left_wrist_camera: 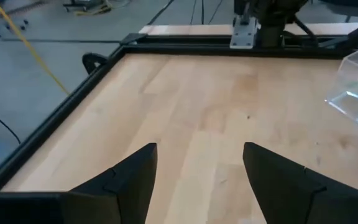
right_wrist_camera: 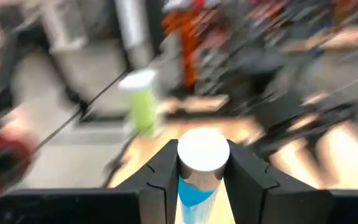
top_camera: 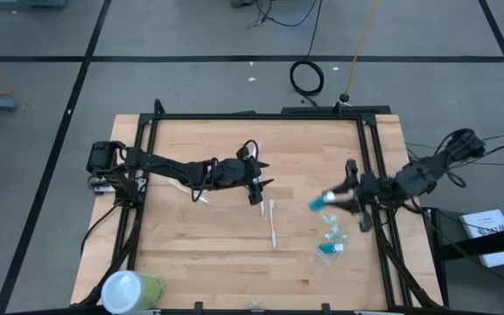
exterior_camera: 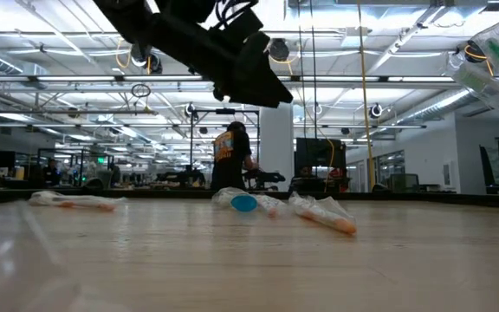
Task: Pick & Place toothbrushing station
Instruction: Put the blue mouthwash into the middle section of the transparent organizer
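Observation:
My right gripper point(top_camera: 346, 200) is at the table's right side, shut on a small teal tube point(top_camera: 322, 201) with a white round end point(right_wrist_camera: 202, 149), held above the wood. One more teal tube lies just nearer the front edge. A thin white-and-orange toothbrush point(top_camera: 272, 224) lies flat on the table's middle. My left gripper point(top_camera: 257, 190) hovers just beyond the toothbrush's far end, open and empty point(left_wrist_camera: 199, 177). A small clear plastic holder point(left_wrist_camera: 357, 87) shows ahead of it. My right gripper pinches the tube's white round end between its two fingers, with the teal body beyond the fingertips. That end faces the wrist camera. The tube is lifted clear of the table.
A large yellow-green container with a white top point(top_camera: 131, 290) stands at the near left corner. A black frame point(top_camera: 261, 116) runs along the table's edges. Another wrapped toothbrush point(exterior_camera: 72, 202) lies under my left arm. A person point(exterior_camera: 230, 156) stands in the room beyond.

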`<state>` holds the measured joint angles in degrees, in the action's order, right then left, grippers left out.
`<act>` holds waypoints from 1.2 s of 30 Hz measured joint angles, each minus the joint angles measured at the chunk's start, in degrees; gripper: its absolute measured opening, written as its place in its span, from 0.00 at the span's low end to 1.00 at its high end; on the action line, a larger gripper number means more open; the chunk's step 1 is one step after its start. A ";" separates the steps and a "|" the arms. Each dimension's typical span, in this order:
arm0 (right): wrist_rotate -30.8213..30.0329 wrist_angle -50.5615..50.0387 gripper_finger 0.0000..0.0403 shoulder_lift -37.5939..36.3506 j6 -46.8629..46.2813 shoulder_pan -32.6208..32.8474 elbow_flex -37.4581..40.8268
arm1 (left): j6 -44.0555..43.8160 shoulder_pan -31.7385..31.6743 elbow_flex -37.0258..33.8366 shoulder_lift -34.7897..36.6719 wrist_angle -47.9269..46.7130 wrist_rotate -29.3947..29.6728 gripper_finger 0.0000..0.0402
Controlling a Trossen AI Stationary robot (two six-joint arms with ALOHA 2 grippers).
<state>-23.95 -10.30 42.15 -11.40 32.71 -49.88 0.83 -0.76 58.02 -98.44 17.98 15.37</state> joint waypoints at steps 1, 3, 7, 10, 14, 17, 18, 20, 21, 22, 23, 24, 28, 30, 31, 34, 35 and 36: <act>1.64 -3.25 0.22 0.38 -1.57 1.74 -1.00 | -0.30 -0.28 0.00 0.01 -0.29 -0.43 0.62; 6.23 -8.29 0.22 1.06 -3.81 5.14 -1.78 | -1.04 -0.85 0.00 -0.01 -0.77 -0.39 0.62; 9.14 -5.86 0.22 2.79 -7.47 11.85 -0.67 | -1.35 -1.26 0.00 -0.01 -1.17 -0.34 0.62; 7.32 -4.81 0.22 5.24 -9.07 15.63 0.10 | -1.41 -1.20 0.00 -0.01 -1.36 -0.35 0.61; 1.64 -6.31 0.22 8.01 -14.05 20.16 1.42 | -2.60 -1.20 0.00 -0.01 -1.62 -0.36 0.62; -0.97 -6.94 0.22 9.46 -18.18 22.55 3.86 | -3.77 -1.18 0.00 -0.01 -1.94 -0.36 0.61; -2.02 -6.89 0.22 9.74 -19.54 23.15 4.53 | -4.26 -1.10 0.00 -0.01 -2.09 -0.36 0.61; -5.00 -6.60 0.22 10.01 -21.39 24.30 5.92 | -4.94 -0.99 0.00 -0.01 -2.42 -0.36 0.61; -6.58 -6.39 0.22 10.07 -22.18 24.71 6.76 | -5.23 -0.97 0.00 -0.01 -2.46 -0.36 0.62; -7.75 -6.06 0.22 10.15 -22.57 25.00 7.83 | -5.59 -0.95 0.00 -0.01 -2.47 -0.36 0.62; -8.38 -5.31 0.22 10.26 -22.85 25.10 9.06 | -5.93 -0.93 0.00 -0.01 -2.47 -0.37 0.62; -8.91 -4.22 0.22 10.34 -23.09 25.18 10.24 | -6.17 -0.93 0.00 -0.01 -2.45 -0.36 0.62; -9.28 -0.57 0.22 10.33 -25.84 25.16 14.35 | -7.37 -0.93 0.00 -0.01 -2.47 -0.36 0.62; -10.34 -0.23 0.22 10.34 -26.78 25.18 15.96 | -7.40 -0.91 0.00 -0.01 -2.45 -0.35 0.62; -11.19 -0.18 0.22 10.32 -26.89 25.16 16.75 | -7.40 -0.91 0.00 -0.01 -2.45 -0.36 0.62; -13.39 -0.23 0.22 10.34 -26.73 25.16 18.57 | -7.40 -0.93 0.00 -0.01 -2.43 -0.35 0.62; -13.61 -0.17 0.22 10.32 -26.72 25.16 19.03 | -7.40 -0.91 0.00 -0.01 -2.40 -0.36 0.62; -13.73 -0.07 0.22 10.32 -26.93 25.14 19.44 | -7.40 -0.91 0.00 -0.01 -2.38 -0.35 0.62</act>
<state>-37.68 -10.36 52.47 -38.33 57.85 -30.44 -6.57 -1.67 58.02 -98.45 15.59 15.01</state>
